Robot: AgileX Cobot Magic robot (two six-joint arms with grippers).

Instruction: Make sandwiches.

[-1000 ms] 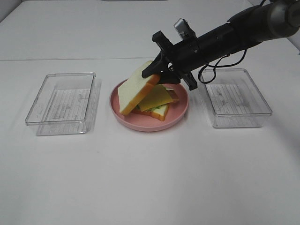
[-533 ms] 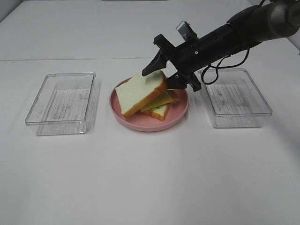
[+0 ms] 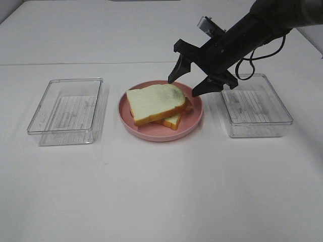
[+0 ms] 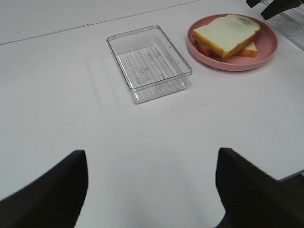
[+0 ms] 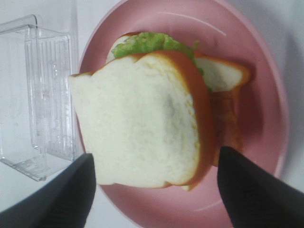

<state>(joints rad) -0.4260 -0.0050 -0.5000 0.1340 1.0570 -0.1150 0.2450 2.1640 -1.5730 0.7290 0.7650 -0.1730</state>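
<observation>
sandwich (image 3: 159,107) now sits stacked on plate (image 3: 194,122); top slice was tilted in the right claw (image 3: 197,80) a second ago, now dropped flat, slightly skewed. right claw spread wide, empty, lifted clear. left claw (image 4: 152,190) spread, idle. stack looks done.

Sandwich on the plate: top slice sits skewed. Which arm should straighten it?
Right, probably. The right gripper hangs open just above the sandwich on the pink plate, jaws apart. The left gripper is open too, but sits far off, beyond the left tray.
</observation>
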